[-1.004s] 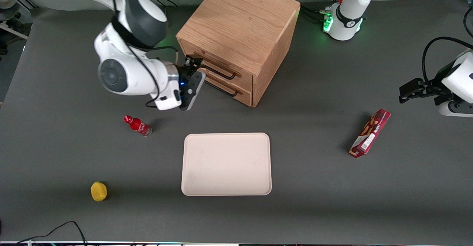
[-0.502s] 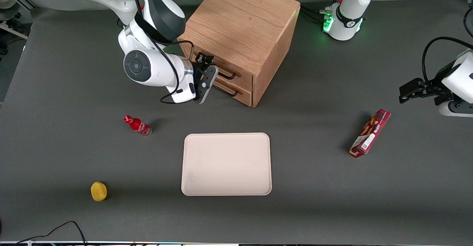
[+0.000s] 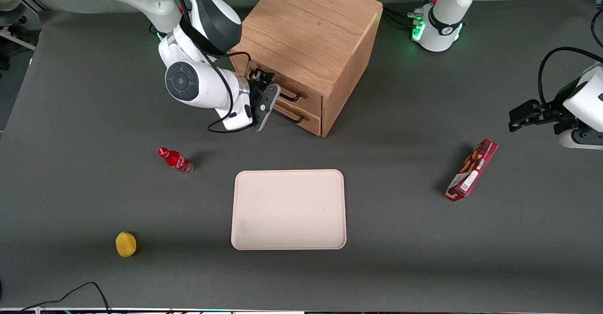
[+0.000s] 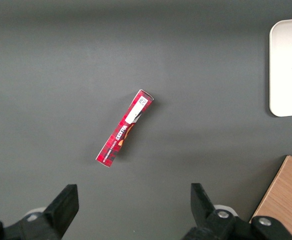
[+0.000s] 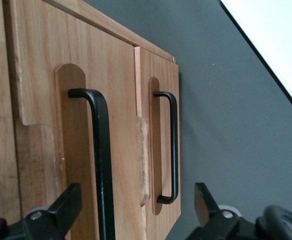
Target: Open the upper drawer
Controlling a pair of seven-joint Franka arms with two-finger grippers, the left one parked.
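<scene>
Directly in front of the shut upper drawer (image 3: 278,86), the gripper (image 3: 260,84) hovers, fingers apart.

The working arm (image 3: 198,80) was glossy white with dark grey joints and black cables; its gripper (image 3: 262,98), beside the cabinet (image 3: 306,45), was black.

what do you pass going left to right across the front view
yellow fruit → red bottle → gripper at the upper drawer → tray → snack box
</scene>
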